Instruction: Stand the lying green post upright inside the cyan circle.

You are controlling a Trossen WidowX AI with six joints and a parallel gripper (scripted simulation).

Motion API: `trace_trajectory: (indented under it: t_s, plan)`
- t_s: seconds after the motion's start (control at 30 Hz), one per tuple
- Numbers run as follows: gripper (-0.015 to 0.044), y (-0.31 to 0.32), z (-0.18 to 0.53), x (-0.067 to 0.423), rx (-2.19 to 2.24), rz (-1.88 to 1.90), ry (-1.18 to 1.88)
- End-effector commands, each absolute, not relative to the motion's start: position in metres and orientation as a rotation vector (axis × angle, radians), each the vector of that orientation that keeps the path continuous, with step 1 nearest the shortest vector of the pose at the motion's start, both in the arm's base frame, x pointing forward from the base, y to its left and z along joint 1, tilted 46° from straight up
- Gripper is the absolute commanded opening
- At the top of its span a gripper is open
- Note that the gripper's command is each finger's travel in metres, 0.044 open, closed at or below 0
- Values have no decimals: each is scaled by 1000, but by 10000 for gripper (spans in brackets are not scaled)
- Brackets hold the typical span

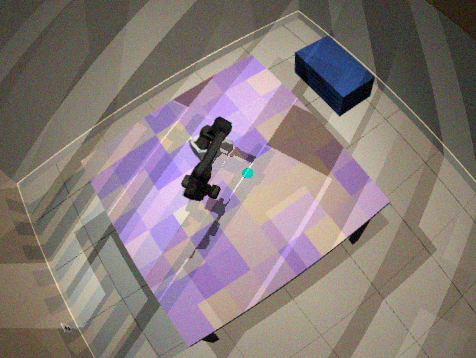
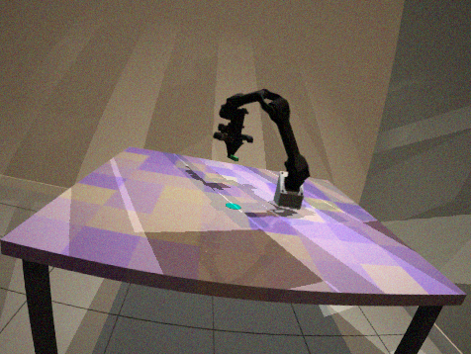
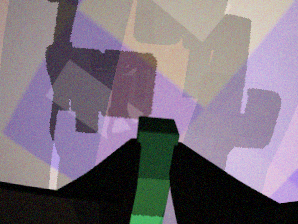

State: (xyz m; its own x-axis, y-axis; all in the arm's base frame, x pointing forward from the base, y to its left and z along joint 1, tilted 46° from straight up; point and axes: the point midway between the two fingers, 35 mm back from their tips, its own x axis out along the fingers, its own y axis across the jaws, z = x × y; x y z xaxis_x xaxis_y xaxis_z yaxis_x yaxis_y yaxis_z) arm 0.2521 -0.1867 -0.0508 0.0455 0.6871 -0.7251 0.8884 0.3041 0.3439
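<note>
The cyan circle [image 1: 247, 173] [image 2: 233, 206] lies flat on the patchwork table top with nothing standing in it. My gripper [image 2: 231, 155] [image 3: 154, 149] is shut on the green post [image 2: 235, 158] [image 3: 154, 162] and holds it well above the table. In the wrist view the post runs from between the fingertips down to the bottom edge. It looks roughly level, not upright; its far end is out of that view. In the top view the arm covers the post and fingertips, to the left of and below the circle.
The arm's base [image 2: 289, 197] stands on the patchwork table [image 1: 310, 200] [image 2: 99, 247]. The arm's dark shadow falls across the table near the circle. A blue box [image 1: 335, 70] stands on the floor beyond the table's upper right edge in the top view.
</note>
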Motion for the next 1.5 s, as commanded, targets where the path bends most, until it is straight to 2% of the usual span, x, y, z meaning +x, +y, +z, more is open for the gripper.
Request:
trace_trajectory:
  t_s: [0.0,1.47]
  plan:
    - [23,-178,-37,258,1415,-255,1690]
    - [23,-87,70,280,1188,2,1644]
